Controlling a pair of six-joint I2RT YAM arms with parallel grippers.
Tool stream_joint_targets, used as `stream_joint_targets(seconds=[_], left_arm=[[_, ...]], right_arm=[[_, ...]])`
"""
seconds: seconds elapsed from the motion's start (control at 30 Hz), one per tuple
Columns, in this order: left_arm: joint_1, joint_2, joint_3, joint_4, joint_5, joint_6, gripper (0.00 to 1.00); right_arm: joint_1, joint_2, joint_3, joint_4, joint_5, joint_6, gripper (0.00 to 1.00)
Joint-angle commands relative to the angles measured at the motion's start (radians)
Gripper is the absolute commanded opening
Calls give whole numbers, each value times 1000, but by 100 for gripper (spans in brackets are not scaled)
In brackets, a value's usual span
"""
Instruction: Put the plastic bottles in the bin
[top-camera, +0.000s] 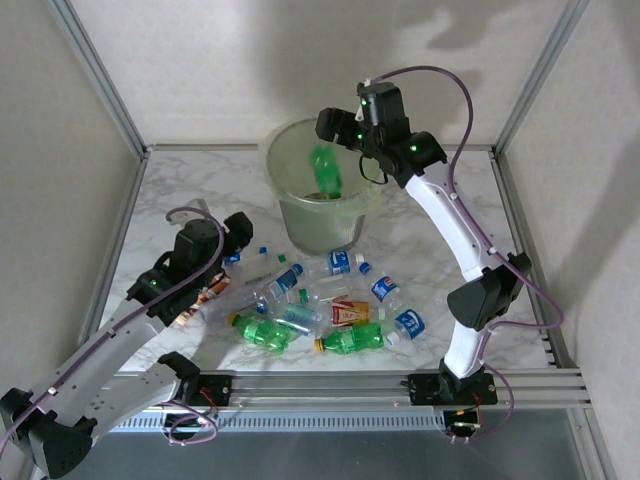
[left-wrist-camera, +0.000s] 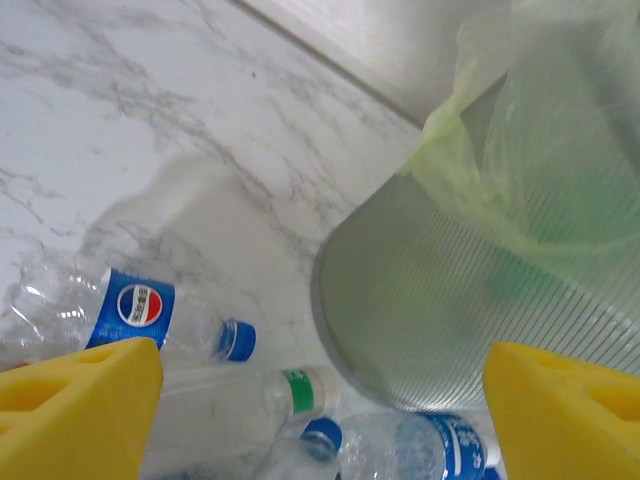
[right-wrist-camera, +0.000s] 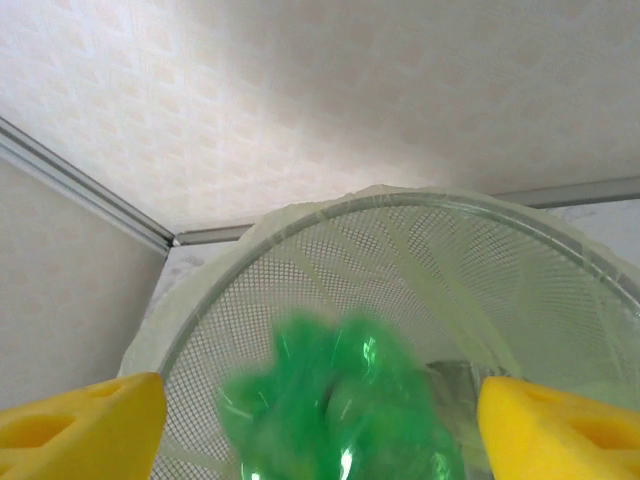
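The bin (top-camera: 300, 215) stands at the back middle of the table. Above its mouth hangs my right gripper (top-camera: 345, 135), open. A blurred green bottle (top-camera: 325, 172) is in the air inside the rim, touching neither finger. In the right wrist view that green bottle (right-wrist-camera: 340, 410) sits between my wide-apart yellow fingers (right-wrist-camera: 90, 425), over the bin's mesh wall (right-wrist-camera: 300, 240). Several plastic bottles (top-camera: 330, 310) lie in front of the bin. My left gripper (top-camera: 235, 235) hovers open at the pile's left end, above a Pepsi-labelled bottle (left-wrist-camera: 130, 305) and a clear bottle (left-wrist-camera: 240, 395).
The bin's base (left-wrist-camera: 450, 300) stands close to the right of the left gripper (left-wrist-camera: 320, 420). An orange-red labelled bottle (top-camera: 350, 314) and green bottles (top-camera: 262, 333) lie near the front rail (top-camera: 330, 378). Frame posts and walls close in the marble table (top-camera: 170, 200).
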Motion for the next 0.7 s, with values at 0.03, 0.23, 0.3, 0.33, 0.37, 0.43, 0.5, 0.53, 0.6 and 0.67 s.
stream_joint_targets(seconds=[0.03,0.23,0.3,0.33,0.37,0.43,0.5,0.53,0.6,0.67], left_arm=[[5,-30,-36,-56,125,29,84],[6,-71,-128,-99,295,58,86],[5,-72,-165,-102,332,59,86],[6,-72,-182,-102,344,58,86],[6,-74,-197,-100,350,56,86],[6,-75,-217,-83,370,49,87],[5,-66,-228,-69,386,39,89],[6,-56,-234,-63,395,36,88],[5,-40,-252,-42,427,27,89],[5,-37,-275,-24,451,16,89]], right_arm=[[22,-62,15,4,15,-10,87],[102,-198,-138,42,65,-9,88],[160,-251,-206,47,109,-12,88],[184,-283,-245,56,131,-11,88],[213,-318,-298,67,148,-10,88],[252,-385,-397,95,163,2,88],[284,-453,-488,123,167,24,88],[299,-488,-537,134,170,35,88],[321,-552,-620,154,178,55,88],[331,-613,-694,176,184,73,88]])
